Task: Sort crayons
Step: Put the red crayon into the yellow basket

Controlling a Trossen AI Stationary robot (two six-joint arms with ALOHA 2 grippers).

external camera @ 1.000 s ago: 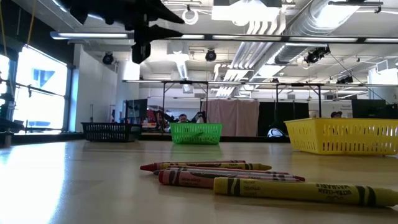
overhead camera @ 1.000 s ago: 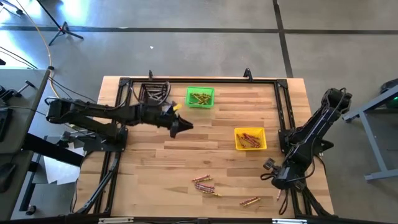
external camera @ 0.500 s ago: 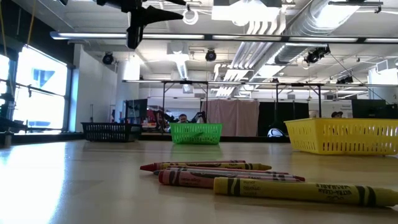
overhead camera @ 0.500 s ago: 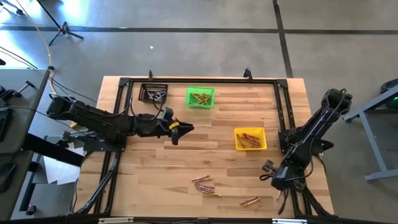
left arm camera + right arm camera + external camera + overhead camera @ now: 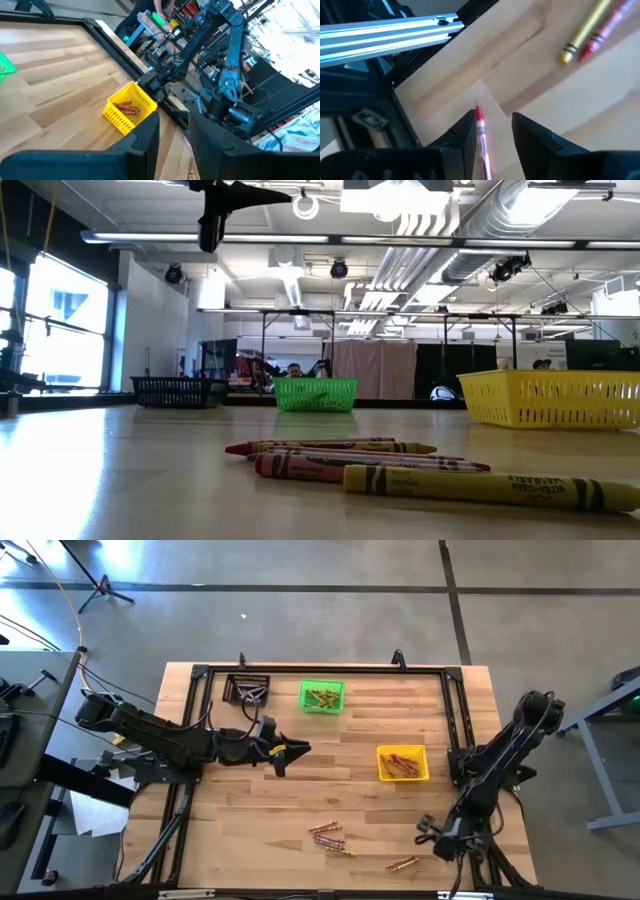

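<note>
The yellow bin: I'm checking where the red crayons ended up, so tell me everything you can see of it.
The yellow bin is a small square basket that looks like plastic, with slotted, grid-like walls and a thicker rim. It stands upright and open-topped on the wooden table, right of centre, apart from the green bin and from both grippers. Several reddish crayons lie loose inside it. The loose crayons near the front edge lie well clear of it. Nothing but the table and its contents touches it.
</note>
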